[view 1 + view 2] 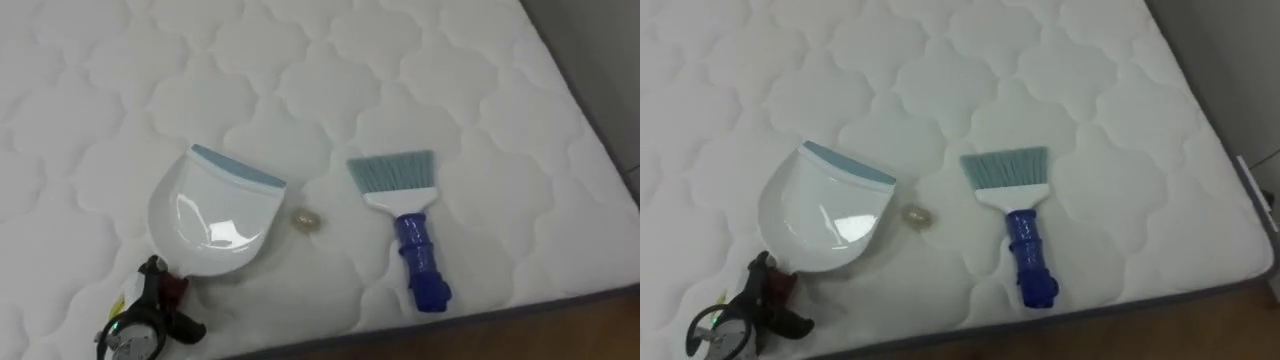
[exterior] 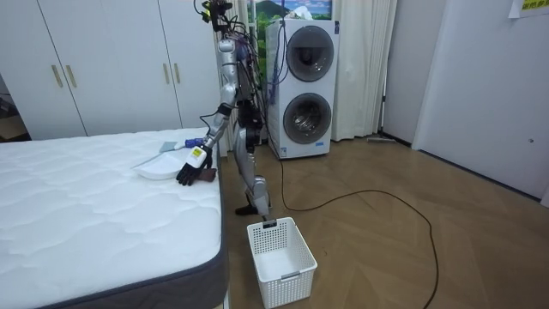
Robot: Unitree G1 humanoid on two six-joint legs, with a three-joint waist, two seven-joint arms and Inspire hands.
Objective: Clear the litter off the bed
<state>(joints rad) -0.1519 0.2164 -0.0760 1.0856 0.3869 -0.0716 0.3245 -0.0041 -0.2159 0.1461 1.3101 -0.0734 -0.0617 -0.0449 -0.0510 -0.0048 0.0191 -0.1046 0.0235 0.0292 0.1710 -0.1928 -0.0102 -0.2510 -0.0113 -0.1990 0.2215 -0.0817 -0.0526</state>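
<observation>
L hand [image 1: 150,308] is open at dustpan's handle, arm reaching down over bed [image 1: 100,80] edge; small wad [image 1: 305,219] & brush [image 1: 410,230] are lying to hand's right.

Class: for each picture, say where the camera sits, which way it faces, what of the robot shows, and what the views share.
Left eye view: on the robot's head, looking down at the mattress, dustpan and brush; left hand at lower left.
Right eye view: beside it, same scene, same hand.
Room view: standing off in the room, facing the whole robot at the bedside, near a white basket.
Shared: all show the dustpan and left hand.
</observation>
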